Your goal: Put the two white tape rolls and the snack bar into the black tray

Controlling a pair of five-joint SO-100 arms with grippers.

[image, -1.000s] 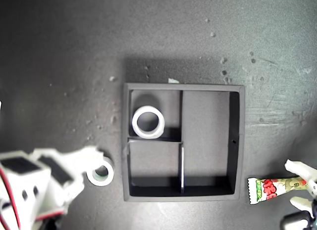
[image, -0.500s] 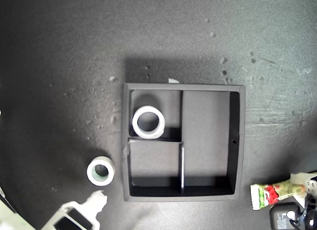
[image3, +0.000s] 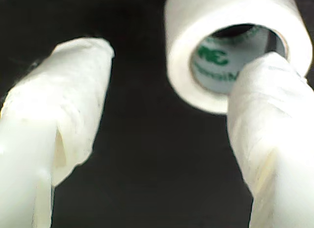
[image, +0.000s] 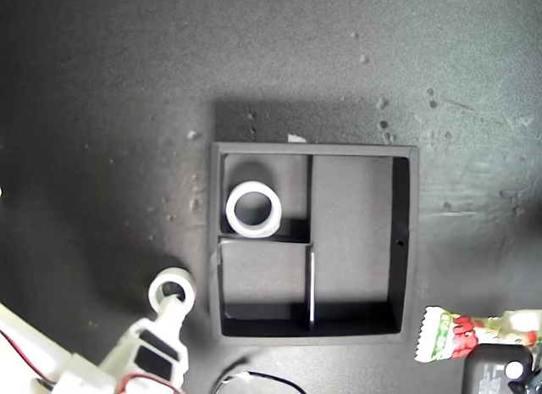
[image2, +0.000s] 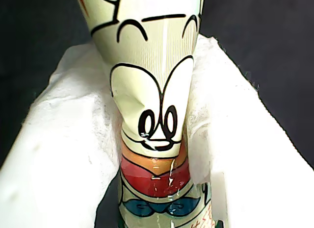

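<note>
Dark grey, speckled matting (image: 127, 89) covers the whole worktop, and the square black tray with raised walls (image: 405, 241) sits near its middle; the larger white ring-shaped tape roll (image: 253, 209) already lies in one of the two small compartments, the one farther from the worktop's near edge, while the other small compartment and the long one hold nothing; the smaller white tape roll with a pale greenish inner rim (image: 172, 292) rests on the matting just beside the tray's near corner on the exterior view's left; my second gripper (image3: 169, 110) stands with its jaws apart, one padded finger (image3: 267, 115) at the roll's open centre, the other finger out beside it; my first gripper (image2: 152, 154) is clamped on the long crimped snack bar in green, white and red wrapper (image: 461, 333), which hangs off the tray near its corner on the exterior view's right; as I judge it, the finger at the bore may nudge the light roll away instead of pinching its wall, since only one finger is placed; the bar is gripped near one end, so it could droop and catch on the tray's wall; green lettering shows inside the roll's core but is too partial to read, and the wrapper's red print is blurred
</note>
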